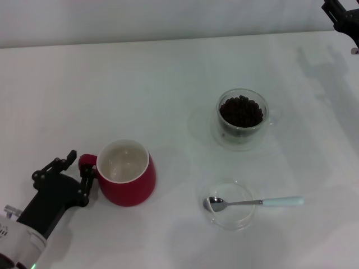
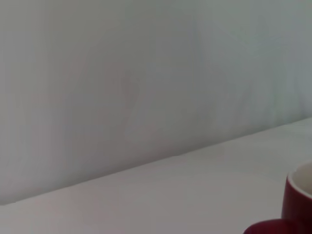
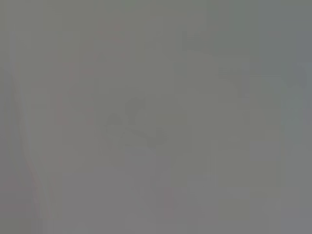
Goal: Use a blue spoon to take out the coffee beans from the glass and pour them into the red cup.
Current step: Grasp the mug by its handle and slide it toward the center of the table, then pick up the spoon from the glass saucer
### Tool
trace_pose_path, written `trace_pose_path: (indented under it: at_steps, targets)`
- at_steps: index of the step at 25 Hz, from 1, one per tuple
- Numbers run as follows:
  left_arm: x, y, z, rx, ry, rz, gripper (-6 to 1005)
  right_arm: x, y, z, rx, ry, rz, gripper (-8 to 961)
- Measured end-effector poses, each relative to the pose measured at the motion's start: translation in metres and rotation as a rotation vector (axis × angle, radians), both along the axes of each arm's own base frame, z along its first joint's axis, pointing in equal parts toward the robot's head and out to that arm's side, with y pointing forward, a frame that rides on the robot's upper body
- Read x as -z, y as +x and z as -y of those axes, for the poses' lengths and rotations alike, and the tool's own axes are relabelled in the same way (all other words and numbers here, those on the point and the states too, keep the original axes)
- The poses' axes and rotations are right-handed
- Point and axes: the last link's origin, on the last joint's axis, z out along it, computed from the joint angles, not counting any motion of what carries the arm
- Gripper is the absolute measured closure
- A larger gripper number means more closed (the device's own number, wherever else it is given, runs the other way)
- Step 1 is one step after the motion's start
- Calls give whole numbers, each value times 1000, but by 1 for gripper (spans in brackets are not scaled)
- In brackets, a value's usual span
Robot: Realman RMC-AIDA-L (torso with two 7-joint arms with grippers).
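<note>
Left pincer point(image 1: 78, 166): low at the near left of the worktop point(image 1: 168, 84), its dark fingers on either side of the red cup's loop handle; one finger lies against the handle, and whether the two truly clamp it cannot be told.
Red cup point(image 1: 126, 174): upright, just beside the left pincer on its right, white inside showing, nothing visible in it. In the left wrist view only its rim and a bit of handle show at the corner point(image 2: 297, 204).
Right pincer point(image 1: 343, 17): high at the far right corner, well apart from every task thing; only a dark part of it shows, but it is wide open. Its wrist view gives only a plain grey blur.
Glass point(image 1: 243, 117): upright, well to the right of the left pincer and farther off, nearer the right pincer's side.
Coffee beans point(image 1: 241, 111): a dark heap filling the glass.
Blue spoon point(image 1: 252, 202): well to the right of the left pincer, lying flat, its metal bowl resting in the clear dish, its pale handle pointing away from the left pincer.
Clear dish point(image 1: 231, 216): shallow, on the worktop nearer than the glass.
</note>
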Motion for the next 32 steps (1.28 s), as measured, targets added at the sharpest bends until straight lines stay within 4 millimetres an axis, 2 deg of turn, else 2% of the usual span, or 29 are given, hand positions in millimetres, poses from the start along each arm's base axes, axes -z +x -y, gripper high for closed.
trace_pose_path:
  at_steps: [2, 7, 9, 15, 26, 32]
  targets:
    - [0, -1, 2, -5, 4, 3, 849, 0, 0, 0, 0, 0, 0, 83]
    - [-3, -2, 8, 2, 20, 15, 642, 0, 0, 1, -2, -1, 2, 83]
    - [-4, -3, 12, 0, 27, 20, 416, 0, 0, 2, -4, -1, 3, 83]
    - [-5, -6, 17, -6, 27, 21, 178, 1, 1, 5, -15, 1, 3, 84]
    - [-15, -13, 43, -18, 95, 59, 148, 5, 2, 13, -25, -6, -1, 84]
    - [-33, -16, 69, -27, 215, 116, 152, -4, 17, 29, -17, -6, -83, 84]
